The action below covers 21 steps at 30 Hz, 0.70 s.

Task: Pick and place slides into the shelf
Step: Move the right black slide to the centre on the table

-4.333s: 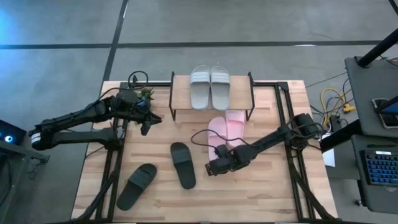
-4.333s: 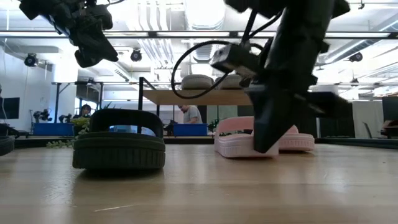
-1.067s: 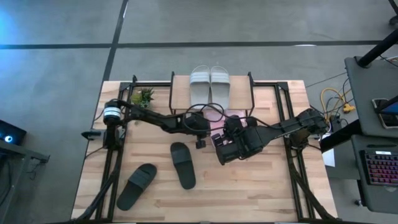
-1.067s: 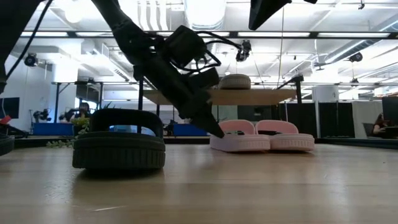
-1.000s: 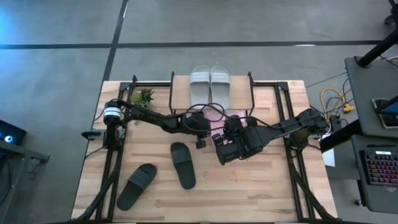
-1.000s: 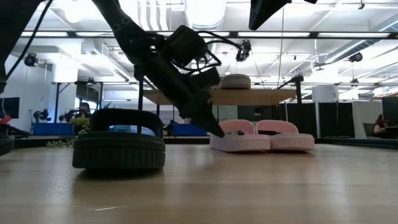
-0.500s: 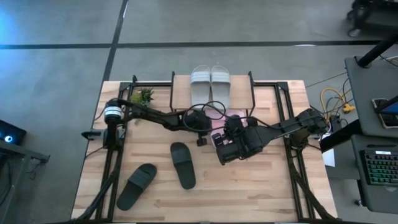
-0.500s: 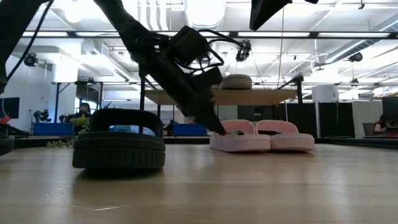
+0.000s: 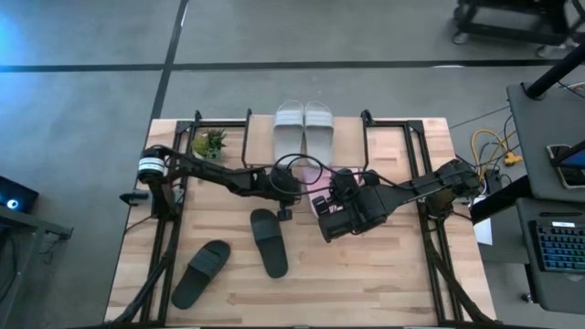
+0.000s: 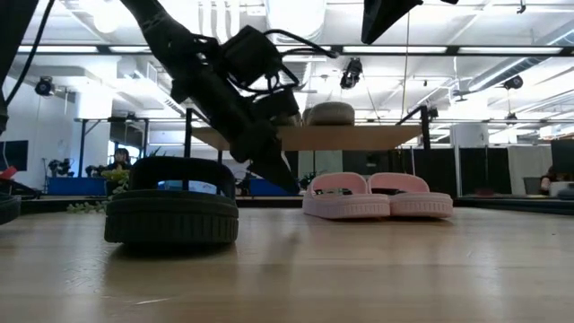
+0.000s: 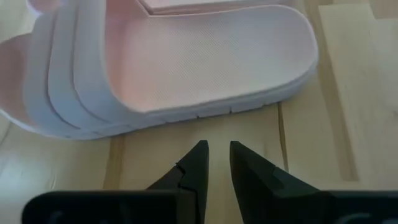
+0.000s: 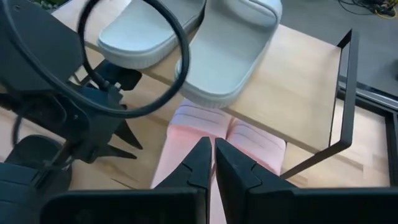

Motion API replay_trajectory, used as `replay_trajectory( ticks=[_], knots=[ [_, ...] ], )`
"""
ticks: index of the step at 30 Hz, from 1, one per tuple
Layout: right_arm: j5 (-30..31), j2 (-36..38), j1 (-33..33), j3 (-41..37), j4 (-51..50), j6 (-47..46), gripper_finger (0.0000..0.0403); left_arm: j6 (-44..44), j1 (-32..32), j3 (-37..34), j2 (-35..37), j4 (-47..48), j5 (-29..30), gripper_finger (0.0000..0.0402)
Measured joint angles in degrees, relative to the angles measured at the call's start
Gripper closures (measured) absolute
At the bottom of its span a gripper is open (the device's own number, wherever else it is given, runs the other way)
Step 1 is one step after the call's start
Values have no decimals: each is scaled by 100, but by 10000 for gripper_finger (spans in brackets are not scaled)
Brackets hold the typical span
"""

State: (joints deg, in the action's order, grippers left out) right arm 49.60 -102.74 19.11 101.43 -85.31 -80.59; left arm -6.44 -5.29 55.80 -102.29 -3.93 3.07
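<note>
Your left hand (image 11: 216, 163), fingers nearly together, sits just beside the pink slide (image 11: 168, 68), which probably lies broadside across its reach.

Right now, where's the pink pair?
In the high view the pink pair lies mid-table under the shelf, mostly hidden by the right gripper; the left gripper sits just beside one.
</note>
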Motion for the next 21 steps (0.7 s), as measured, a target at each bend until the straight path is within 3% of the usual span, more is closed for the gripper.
replay_trajectory(
  ticks=[21],
  knots=[
    [-71, 0, 0, -9, -1, 9, 390, -11, -34, -73, -324, -274, 23, 350]
  ],
)
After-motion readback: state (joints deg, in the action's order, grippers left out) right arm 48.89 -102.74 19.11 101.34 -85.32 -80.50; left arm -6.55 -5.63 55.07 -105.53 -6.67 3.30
